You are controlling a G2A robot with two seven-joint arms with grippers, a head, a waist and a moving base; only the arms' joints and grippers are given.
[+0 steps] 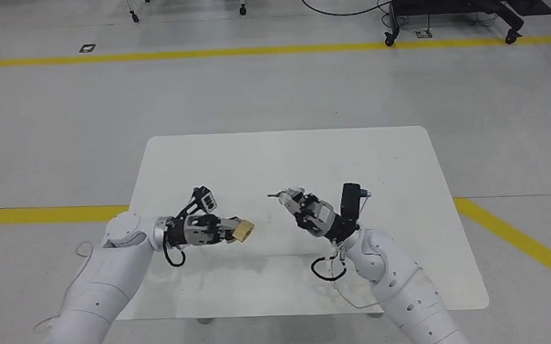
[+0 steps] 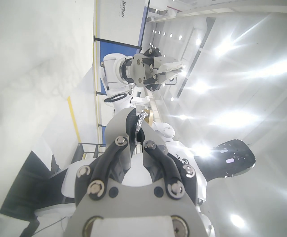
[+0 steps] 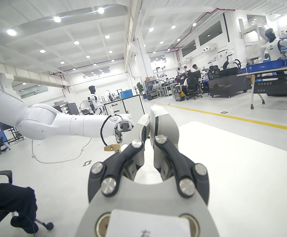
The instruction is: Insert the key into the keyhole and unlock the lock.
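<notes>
A brass padlock (image 1: pixel 245 230) hangs above the white table (image 1: pixel 366 160), held by my left gripper (image 1: pixel 230 231). In the left wrist view that gripper (image 2: pixel 139 130) is shut on the lock's metal shackle (image 2: pixel 138 125), and the brass body (image 2: pixel 149 116) sticks out past the fingertips. My right gripper (image 1: pixel 291 202) hovers a short gap to the right of the lock, shut on a small key (image 1: pixel 275 196) whose tip points toward the lock. In the right wrist view its fingers (image 3: pixel 157 125) are pressed together and hide the key, with the padlock (image 3: pixel 111 147) beyond them.
Both arms hover over the front half of the table. A yellow floor line (image 1: pixel 253 52) runs behind it, and carts on wheels (image 1: pixel 452 11) stand at the far right. A seated person's legs (image 3: pixel 15 202) appear at the edge of the right wrist view.
</notes>
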